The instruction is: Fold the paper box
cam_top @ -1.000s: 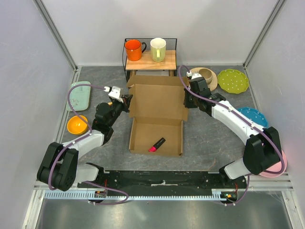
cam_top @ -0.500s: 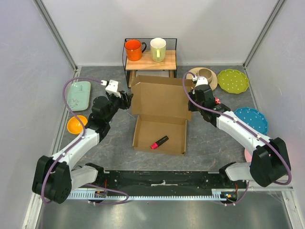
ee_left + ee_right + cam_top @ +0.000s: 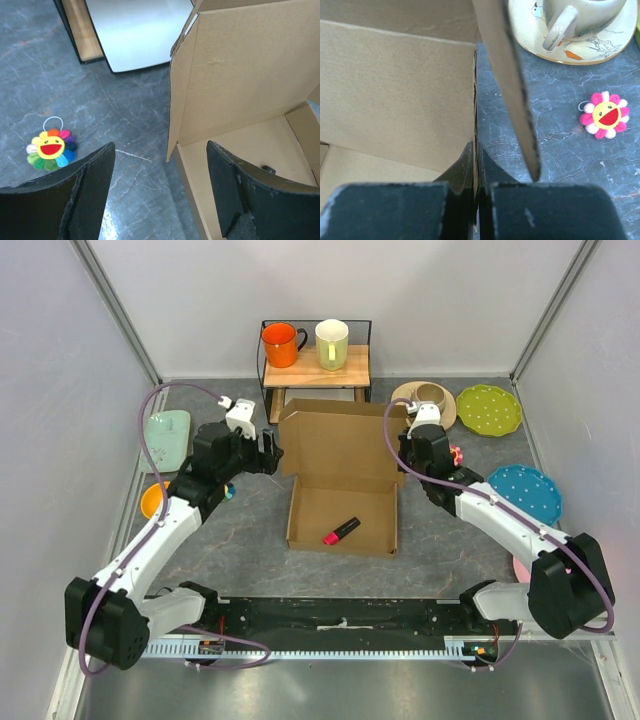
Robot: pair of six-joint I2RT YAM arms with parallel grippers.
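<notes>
The paper box (image 3: 340, 455) is brown cardboard in the middle of the table. Its lid stands raised behind a shallow tray that holds a pink marker (image 3: 342, 530). My left gripper (image 3: 268, 452) is open at the lid's left edge. In the left wrist view the corner of the paper box's (image 3: 240, 75) side flap hangs between the spread fingers (image 3: 92, 190), touching neither. My right gripper (image 3: 406, 460) is shut on the right edge of the box. In the right wrist view the fingers (image 3: 467, 165) pinch a thin cardboard wall (image 3: 395, 90), with a loose side flap (image 3: 510, 75) beside them.
A small shelf (image 3: 316, 375) with an orange mug and a cream mug stands just behind the box. Flower toys lie left (image 3: 50, 148) and right (image 3: 603, 115) of it. A cup on a saucer (image 3: 430, 400), a green plate (image 3: 490, 408), a blue plate (image 3: 530, 490), an orange bowl (image 3: 152, 502) and a mint tray (image 3: 165, 435) ring the area.
My left gripper opened and let go of the lid's left edge. The right gripper closed on the right edge. The box shifted slightly right and its lid stands more upright.
</notes>
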